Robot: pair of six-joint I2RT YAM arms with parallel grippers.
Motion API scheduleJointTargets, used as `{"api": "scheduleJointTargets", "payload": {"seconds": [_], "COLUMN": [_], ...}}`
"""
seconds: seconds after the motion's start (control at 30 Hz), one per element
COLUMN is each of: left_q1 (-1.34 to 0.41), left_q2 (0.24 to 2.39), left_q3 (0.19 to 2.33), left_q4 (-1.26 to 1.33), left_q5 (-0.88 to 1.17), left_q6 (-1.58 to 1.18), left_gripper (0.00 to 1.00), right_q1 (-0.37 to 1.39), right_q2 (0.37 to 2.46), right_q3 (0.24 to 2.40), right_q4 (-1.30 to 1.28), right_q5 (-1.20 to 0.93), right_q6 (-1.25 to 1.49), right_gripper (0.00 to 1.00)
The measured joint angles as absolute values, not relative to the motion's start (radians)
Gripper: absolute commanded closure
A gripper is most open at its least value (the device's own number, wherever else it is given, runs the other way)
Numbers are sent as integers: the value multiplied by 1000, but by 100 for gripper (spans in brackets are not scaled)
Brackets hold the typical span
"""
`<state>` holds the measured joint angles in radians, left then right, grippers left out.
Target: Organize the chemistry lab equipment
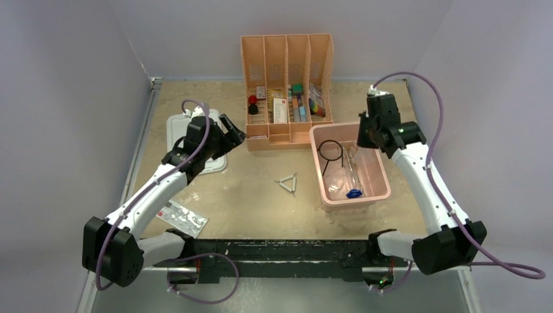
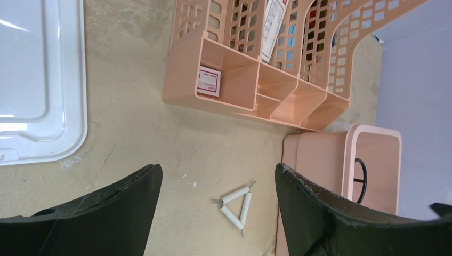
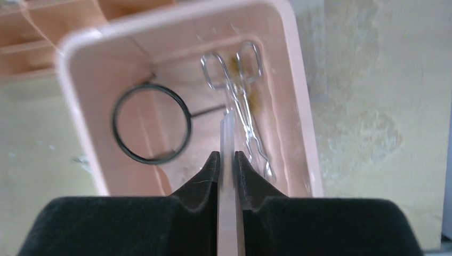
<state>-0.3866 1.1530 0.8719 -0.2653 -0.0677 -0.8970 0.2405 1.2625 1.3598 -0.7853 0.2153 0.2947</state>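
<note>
**Sam:** What is your right hand doing?

**Me:** My right gripper (image 3: 227,156) is closed. Its two black fingers (image 3: 205,178) squeeze a thin clear piece of plastic. In the right wrist view the plastic pokes out past the fingertips, in the middle of the frame.

**Sam:** Where is the plastic?

**Me:** It is over the pink plastic bin (image 1: 357,200), on the right of the top view. A blue cap is at the lower end of the bin. I cannot tell if the cap touches the bin floor.

**Sam:** What else is in the bin?

**Me:** A black wire ring on a thin rod (image 3: 190,121) lies on the left. A pair of shiny steel tongs shaped like scissors (image 3: 241,109) lies just to its right.

**Sam:** And your left hand?

**Me:** My left gripper (image 2: 217,168) is wide open and holds nothing. It hangs over the sandy table (image 1: 261,208). A small white triangle with wire ends (image 2: 235,195) lies flat on the table between the two fingers, low in the left wrist frame.

**Sam:** What is near it?

**Me:** A tall peach divided organizer (image 1: 287,45) stands at the top middle of the top view, touching the bin. A white plastic tray (image 2: 53,80) fills the upper left of the left wrist frame.
</note>
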Motion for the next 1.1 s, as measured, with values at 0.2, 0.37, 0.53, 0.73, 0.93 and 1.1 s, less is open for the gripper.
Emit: {"api": "scheduleJointTargets", "payload": {"seconds": [0.2,0.37,0.53,0.73,0.93,1.1], "left_q1": [-387,-387,-387,-386,-387,-387], "left_q2": [1199,1227,1227,1233,1263,1282], "left_q3": [878,894,898,898,898,900], "left_q4": [-240,-229,-222,-210,-194,-190], "left_q5": [-41,-28,-25,-25,-15,-11], "left_q6": [-897,-895,-894,-894,-891,-872], "left_gripper": [23,23,23,23,23,23], "right_q1": [233,228,228,228,228,228], "right_q2": [1254,1308,1401,1492,1506,1538], "right_q3": [1159,1086,1086,1086,1086,1086], "right_q4": [-789,-764,-736,-728,-726,-717], "right_q5": [254,274,309,352,376,397], "right_q6": [294,284,279,287,287,278], "right_gripper": [100,100,100,98,94,93]}}
